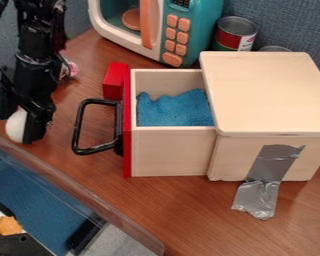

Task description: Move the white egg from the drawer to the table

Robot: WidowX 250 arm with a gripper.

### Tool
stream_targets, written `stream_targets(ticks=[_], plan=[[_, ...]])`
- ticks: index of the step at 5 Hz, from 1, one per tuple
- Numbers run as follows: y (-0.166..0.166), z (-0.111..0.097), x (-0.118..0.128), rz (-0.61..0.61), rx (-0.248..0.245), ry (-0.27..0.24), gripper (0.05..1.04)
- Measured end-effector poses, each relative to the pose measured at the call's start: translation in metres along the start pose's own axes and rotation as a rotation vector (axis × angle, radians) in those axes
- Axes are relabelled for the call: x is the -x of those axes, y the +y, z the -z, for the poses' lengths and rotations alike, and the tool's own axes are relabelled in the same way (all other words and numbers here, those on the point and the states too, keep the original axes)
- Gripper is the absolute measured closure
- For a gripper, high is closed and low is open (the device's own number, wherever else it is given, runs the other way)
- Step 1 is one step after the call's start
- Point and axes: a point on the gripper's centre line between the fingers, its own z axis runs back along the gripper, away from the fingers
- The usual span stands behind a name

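At the left edge of the camera view, my gripper (19, 123) hangs low over the wooden table, shut on the white egg (15, 127). The egg shows between the fingers, partly covered by the dark right finger; whether it touches the table I cannot tell. To the right, the drawer (173, 151) is pulled out of its light wooden box, with a red front and a black handle. A blue cloth (175, 109) lies inside the drawer.
The wooden box (266, 95) stands at right, with silver tape (273, 167) down its front. Behind are a red block (114, 81), a teal toy microwave (204, 27), a can (235, 34) and a pink object (70, 69). A clear-edged bin (89, 200) borders the table at lower left.
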Motion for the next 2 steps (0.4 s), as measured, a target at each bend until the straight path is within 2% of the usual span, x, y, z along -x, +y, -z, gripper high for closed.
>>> stream_targets(ticks=[1, 2], plan=[[-0.002, -0.018, 0.004, 0.014, 0.009, -0.04, 0.083], [-0.004, -0.045, 0.015, 0.022, -0.001, -0.078, 0.083]])
